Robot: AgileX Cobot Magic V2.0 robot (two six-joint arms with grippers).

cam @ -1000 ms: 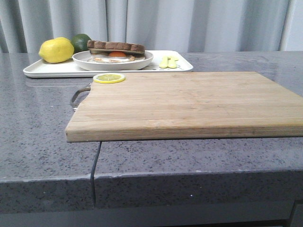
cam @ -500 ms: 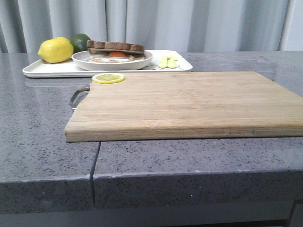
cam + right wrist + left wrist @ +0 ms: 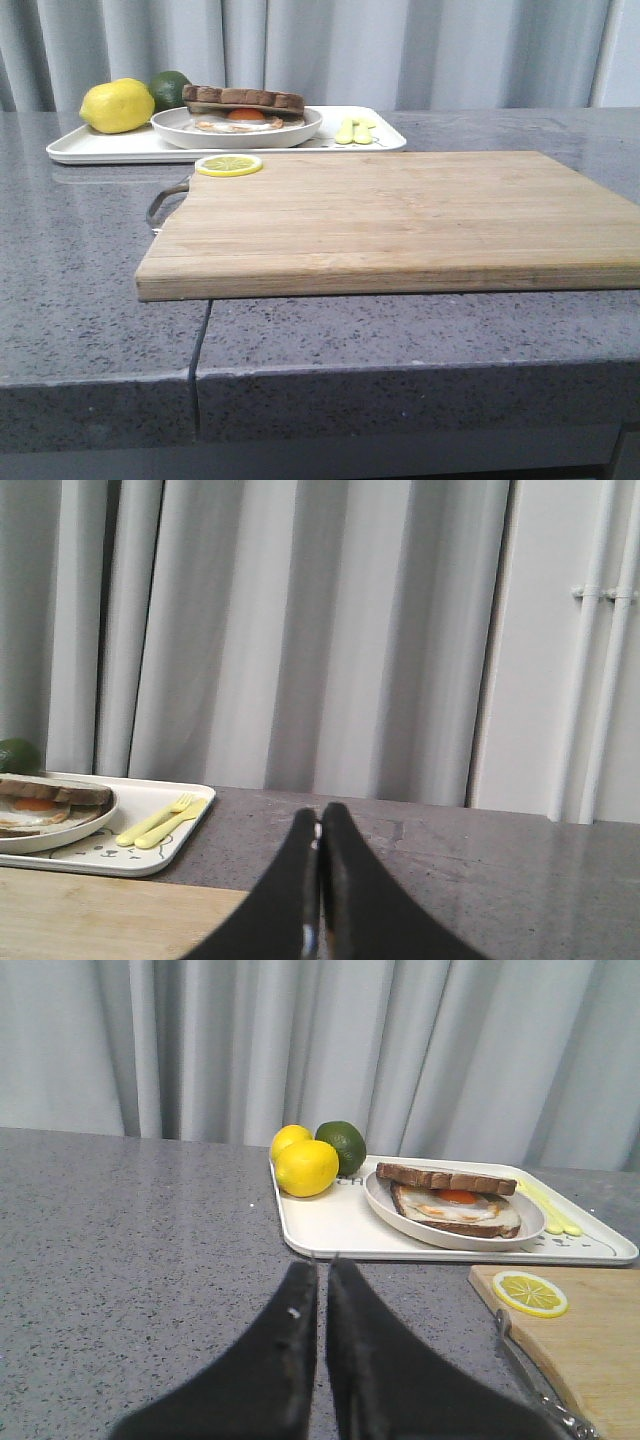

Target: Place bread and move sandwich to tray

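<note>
The tray (image 3: 100,148) lies at the back left of the counter. On it stands the round white plate (image 3: 237,135) with the sandwich (image 3: 240,121), a fried egg on a brown-crusted slice. The bread (image 3: 245,97) lies flat on top of the egg. In the left wrist view my left gripper (image 3: 322,1262) is shut and empty, well above the counter a little short of the tray's (image 3: 330,1225) rim, with the sandwich (image 3: 455,1205) beyond. My right gripper (image 3: 319,815) is shut and empty, off to one side of the tray (image 3: 150,855). Neither gripper shows in the front view.
A wooden cutting board (image 3: 400,215) with a metal handle fills the counter's middle; a lemon slice (image 3: 229,165) rests on its far left corner. The tray also holds two lemons (image 3: 118,106), a lime (image 3: 170,88) and yellow cutlery (image 3: 356,130). Grey curtains hang behind.
The whole front view has drifted very slightly to the left. Nothing on the counter has moved relative to the other things.
</note>
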